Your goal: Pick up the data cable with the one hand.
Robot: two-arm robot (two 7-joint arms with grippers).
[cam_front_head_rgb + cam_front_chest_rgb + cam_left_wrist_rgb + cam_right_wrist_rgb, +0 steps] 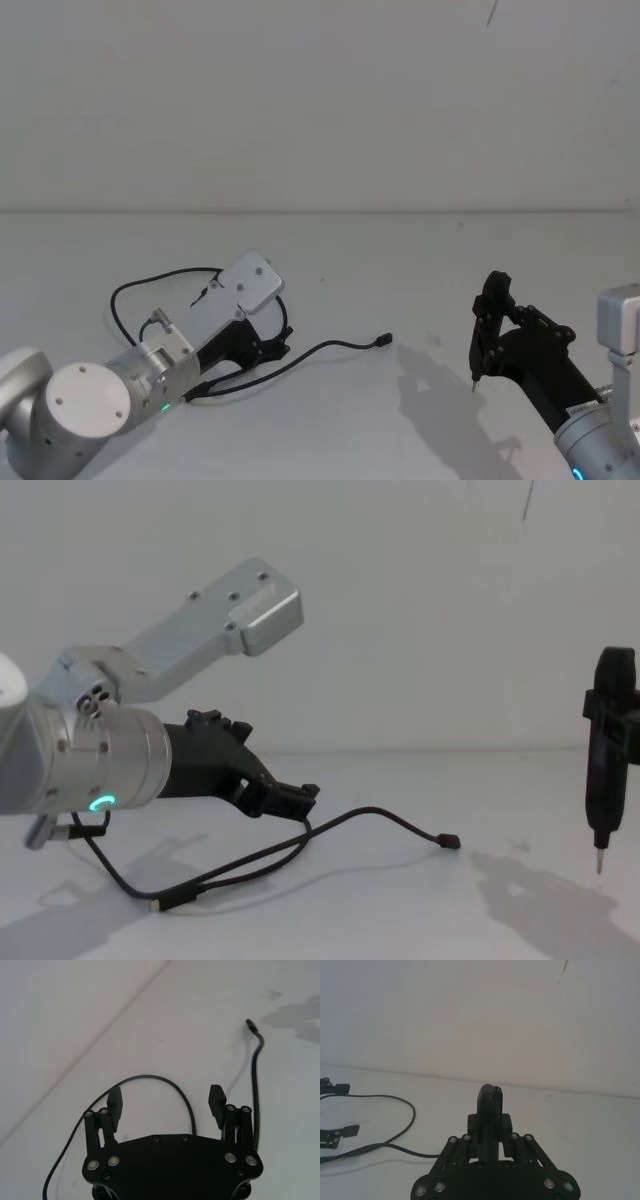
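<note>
Head view: my left gripper (278, 341) is low over the white table (400, 250), right at the data cable (330, 348). The cable loops behind my wrist and then runs out to my right, ending in a free plug (384, 341). My right gripper (490, 332) hangs well apart on the far side, so the left is clearly the nearer one.

Left wrist view: my left gripper (166, 1096) stands wide open. An arc of the data cable (150, 1076) curves across just ahead of the fingers (115, 1097) and drops back between them. A second strand runs along the outside of one finger, out to the plug (248, 1022).

Right wrist view: my right gripper (489, 1127) is clamped on a black pen-shaped tool (490, 1096). The data cable (413, 1110) lies far off to the side.

Chest view: my left gripper (293, 794) sits just above the data cable (385, 815). I cannot tell whether it touches. The strand runs roughly crosswise to my fingers, so I judge that a short drop and a close would take it.
</note>
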